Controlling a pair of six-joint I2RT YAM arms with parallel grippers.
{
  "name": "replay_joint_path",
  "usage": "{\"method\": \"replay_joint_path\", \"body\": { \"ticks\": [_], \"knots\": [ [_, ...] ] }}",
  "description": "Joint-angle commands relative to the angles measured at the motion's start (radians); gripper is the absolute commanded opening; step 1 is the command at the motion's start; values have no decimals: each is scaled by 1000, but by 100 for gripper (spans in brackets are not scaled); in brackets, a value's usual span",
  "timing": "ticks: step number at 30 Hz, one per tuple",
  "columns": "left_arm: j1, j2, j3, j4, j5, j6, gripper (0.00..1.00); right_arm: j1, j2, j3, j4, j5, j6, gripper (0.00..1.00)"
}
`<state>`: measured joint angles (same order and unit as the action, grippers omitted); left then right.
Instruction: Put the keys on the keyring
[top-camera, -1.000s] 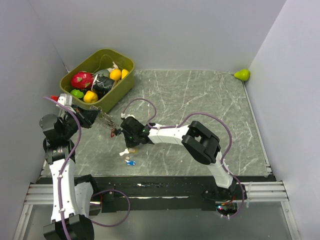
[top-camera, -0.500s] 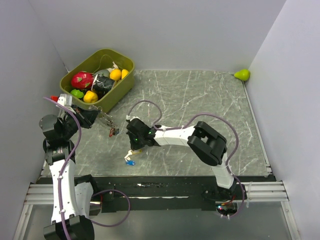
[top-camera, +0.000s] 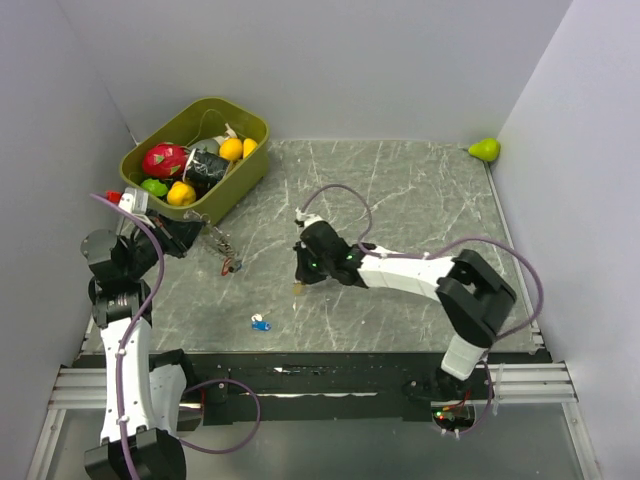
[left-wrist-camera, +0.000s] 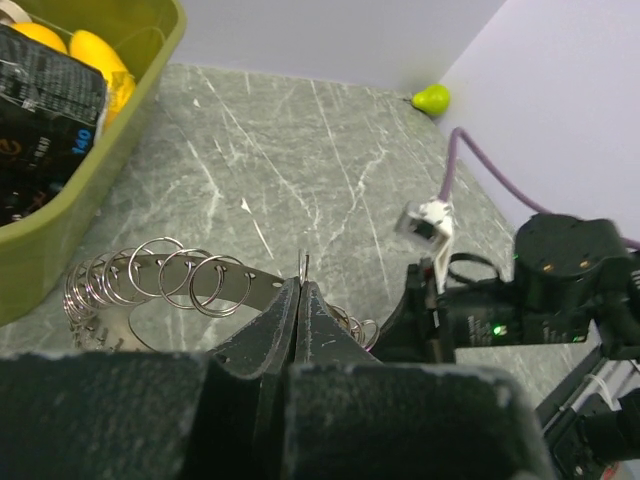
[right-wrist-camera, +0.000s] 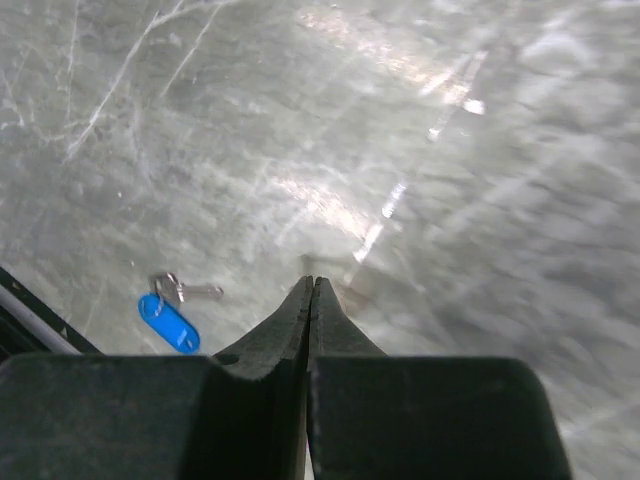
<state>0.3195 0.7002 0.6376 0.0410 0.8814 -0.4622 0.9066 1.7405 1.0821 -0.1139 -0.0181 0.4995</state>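
**Fig. Both jaws pressed together: ring at L, key at R**

L gripper (left-wrist-camera: 303, 288): jaws pressed together, pinching the wire of the keyring (left-wrist-camera: 255, 287) at far left, just in front of the green bin (top-camera: 240, 186). Small rings sit in a row along it, w/ a red key (top-camera: 232, 266) at its low end.

R gripper (right-wrist-camera: 311, 285): jaws likewise pressed together. Top view shows a small beige key (top-camera: 297, 291) at the tip, prob. pinched; wrist view can't confirm. It sits mid-table, well apart from the ring.

Blue key (right-wrist-camera: 168, 322) lies loose by the near edge, between the arms.

Risks (judged):
- The beige key is tiny vs. the jaws, so it may twist or slip out en route.
- The grip hides it from the wrist cam, so alignment w/ the ring's opening would be near blind.
- Tilting the ring could shed the red key.
- A low sweep could knock the blue key off the near edge.

Surface: grey marbled table (top-camera: 420, 200), glossy, w/ glare in wrist view. Room: plain pale walls on three sides. Toy fruit fills the bin, and a green pear (top-camera: 485, 149) sits in the far right corner.
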Motion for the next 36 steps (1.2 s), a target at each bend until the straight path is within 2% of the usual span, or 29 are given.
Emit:
{"method": "replay_joint_path", "body": {
  "ticks": [1, 10, 23, 31, 36],
  "knots": [
    [-23, 4, 7, 92, 42, -21, 1, -37, -136, -74, 56, 15, -55, 0],
    [-148, 13, 13, 39, 24, 51, 1, -72, -367, -212, 141, -23, -182, 0],
    [-405, 22, 20, -69, 87, 192, 1, -72, -732, -412, 312, -161, -352, 0],
    [-522, -11, 1, -49, 111, 207, 1, -72, -895, -504, 447, -301, -371, 0],
    [-585, -57, -35, 26, 119, 209, 1, -72, -923, -513, 482, -399, -388, 0]
  ]
}}
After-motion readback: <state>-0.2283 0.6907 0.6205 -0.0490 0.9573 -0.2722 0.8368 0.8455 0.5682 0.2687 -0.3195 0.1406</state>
